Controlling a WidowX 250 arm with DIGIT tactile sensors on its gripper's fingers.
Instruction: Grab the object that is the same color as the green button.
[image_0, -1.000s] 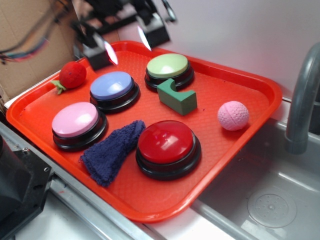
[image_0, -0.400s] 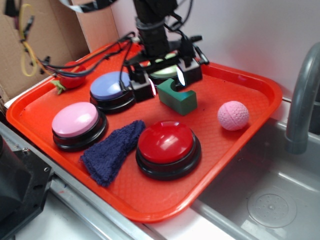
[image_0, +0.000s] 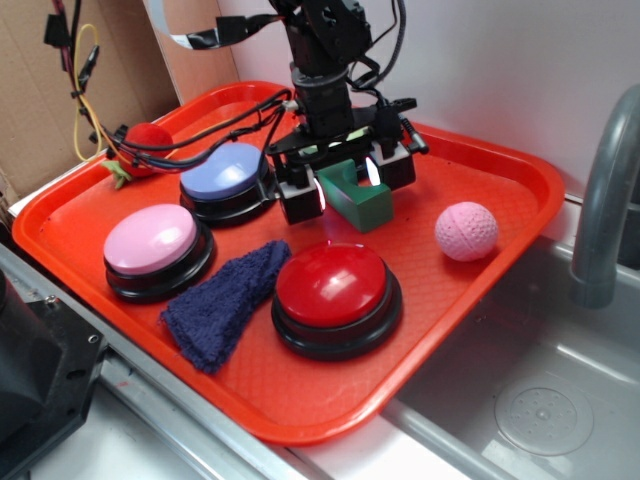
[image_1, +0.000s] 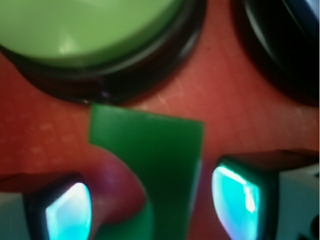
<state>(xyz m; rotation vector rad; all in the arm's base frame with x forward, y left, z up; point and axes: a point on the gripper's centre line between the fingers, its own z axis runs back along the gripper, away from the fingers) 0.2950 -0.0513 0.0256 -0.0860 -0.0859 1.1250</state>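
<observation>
The hand (image_0: 345, 186) is spread wide with one finger on each side of the green block (image_1: 150, 165), ready to squeeze it, not the green button (image_1: 90, 30) just beside.

The red tray (image_0: 500, 180) carries four buttons, block, cloth, ball, strawberry.

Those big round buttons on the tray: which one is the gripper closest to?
The green button, mostly hidden behind the gripper in the exterior view. The blue, pink and red buttons lie farther off.
</observation>
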